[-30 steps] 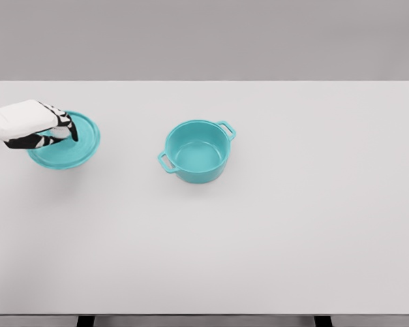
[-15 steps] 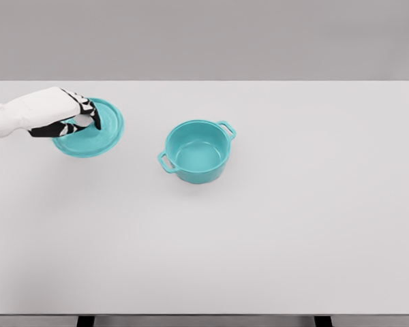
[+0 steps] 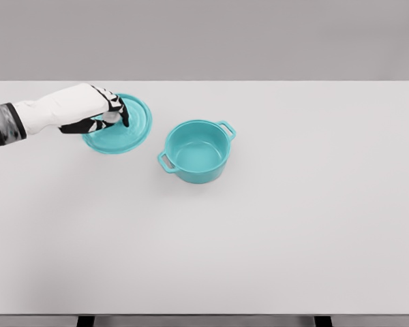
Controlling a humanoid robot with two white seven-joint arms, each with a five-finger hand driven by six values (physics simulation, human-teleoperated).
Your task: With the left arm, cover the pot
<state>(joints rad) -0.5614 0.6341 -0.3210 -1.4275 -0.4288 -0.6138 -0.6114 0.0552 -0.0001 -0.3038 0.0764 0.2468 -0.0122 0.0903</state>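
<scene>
A teal pot point(image 3: 196, 151) with two side handles stands uncovered a little left of the table's middle. Its round teal lid point(image 3: 126, 126) hangs tilted in the air just left of the pot, its right rim close to the pot's left rim without touching. My left hand point(image 3: 109, 114) reaches in from the left edge and is shut on the lid's knob, hiding the knob and part of the lid's left side. The right arm does not show.
The white table point(image 3: 293, 225) spans nearly the whole view, with its front edge near the bottom and a grey wall behind it.
My left hand has carried the lid up and to the right, from the table's left edge to a spot beside the pot. The pot has not moved.
</scene>
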